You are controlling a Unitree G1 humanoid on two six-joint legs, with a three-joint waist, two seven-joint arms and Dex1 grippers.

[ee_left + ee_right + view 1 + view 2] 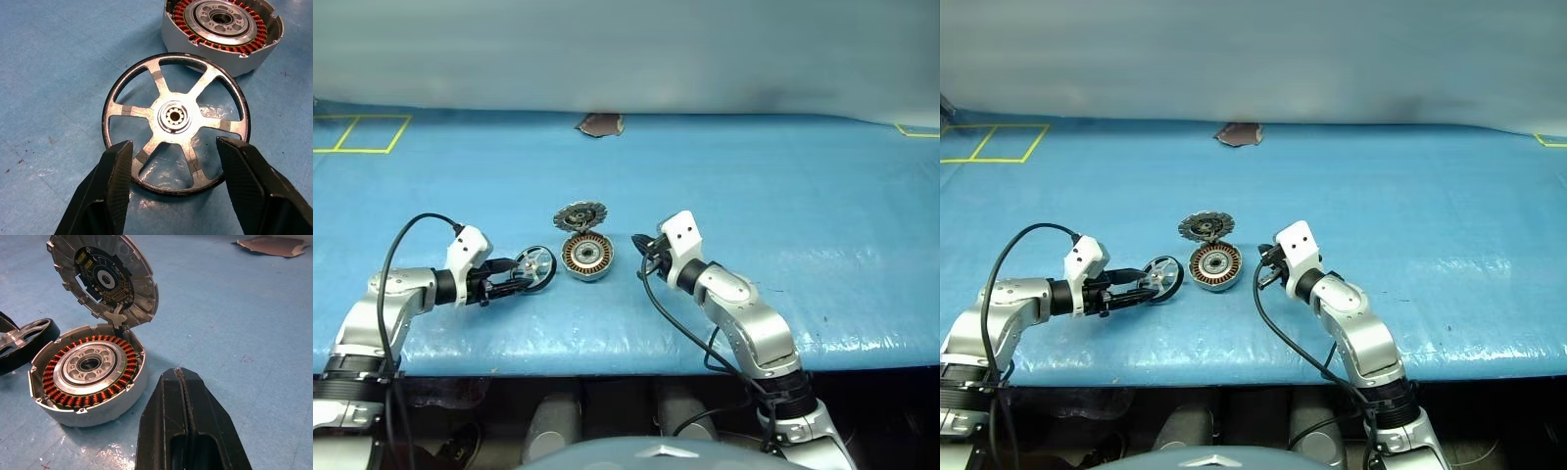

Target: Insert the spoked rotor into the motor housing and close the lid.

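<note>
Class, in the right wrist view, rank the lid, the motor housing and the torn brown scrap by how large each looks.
1. motor housing and lid: they look alike, so no ranking between them.
2. torn brown scrap: smallest, though farthest from the camera.

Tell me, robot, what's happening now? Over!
Left gripper open, straddling spoked rotor. Right gripper shut, empty. Motor housing open, lid up. Nothing blocking.

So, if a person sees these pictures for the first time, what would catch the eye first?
Probably the open motor housing in the middle of the blue table, with its ring of copper windings and the finned lid standing up on its far edge. Just to its left lies the spoked rotor, with the open left pincer straddling its near rim. The right pincer sits shut beside the housing's right side.
</note>
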